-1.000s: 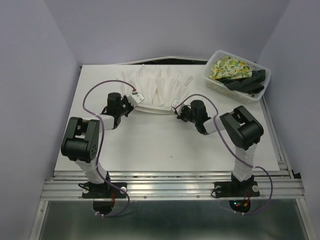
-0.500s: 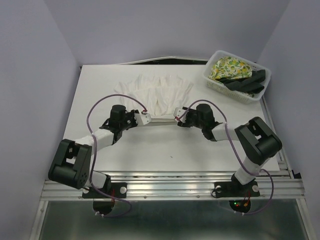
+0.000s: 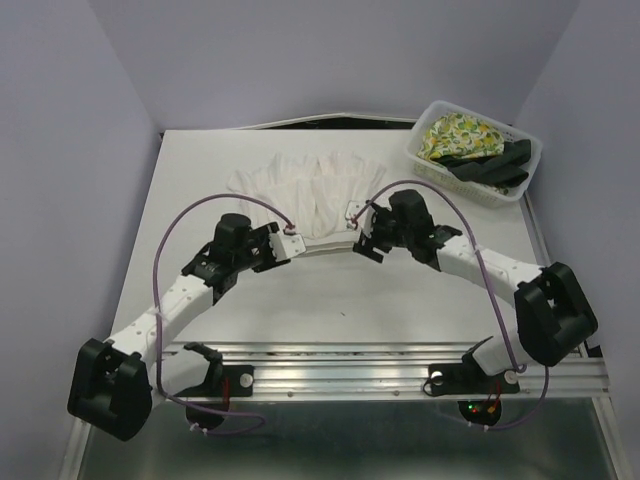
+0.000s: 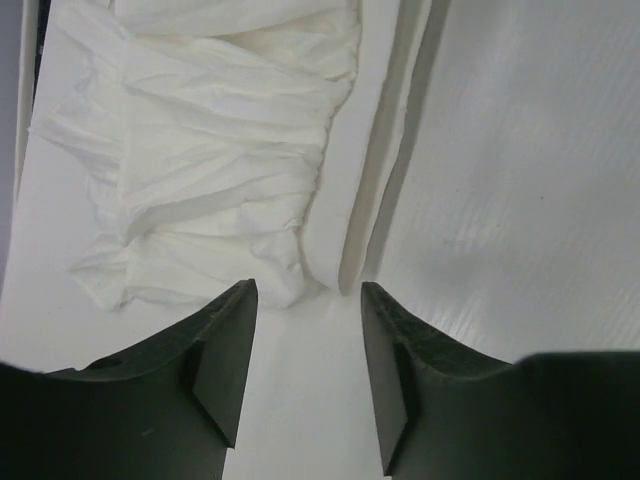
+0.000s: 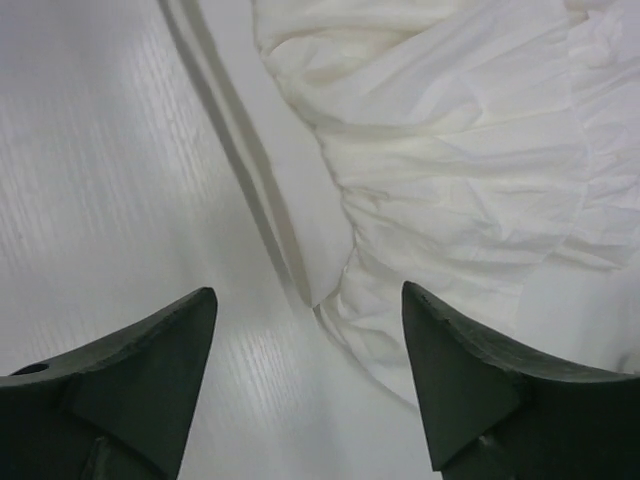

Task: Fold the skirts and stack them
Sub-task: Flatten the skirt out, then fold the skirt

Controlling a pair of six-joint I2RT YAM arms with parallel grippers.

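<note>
White tabletop (image 3: 330, 290), overhead view: the white skirt (image 3: 308, 185) lies spread mid-table. The lemon-print skirt (image 3: 455, 132) and black skirt (image 3: 490, 168) sit in the basket (image 3: 418, 160).

Left wrist view: the left gripper (image 4: 305, 290) stands apart and empty, facing one waistband (image 4: 335, 200) end.

Right wrist view: the right gripper (image 5: 308, 295) is likewise apart at the opposite end.

The cloth should handle as light and limp, so pinch the firmer waistband corners.

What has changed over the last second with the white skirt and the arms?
The white skirt slid slightly toward the robot and now lies flat. Both arms rose higher, elbows swinging outward. The left gripper and right gripper are open, with cloth just beyond their fingertips, so it looks released. The basket with the lemon skirt and black skirt stayed put.
</note>
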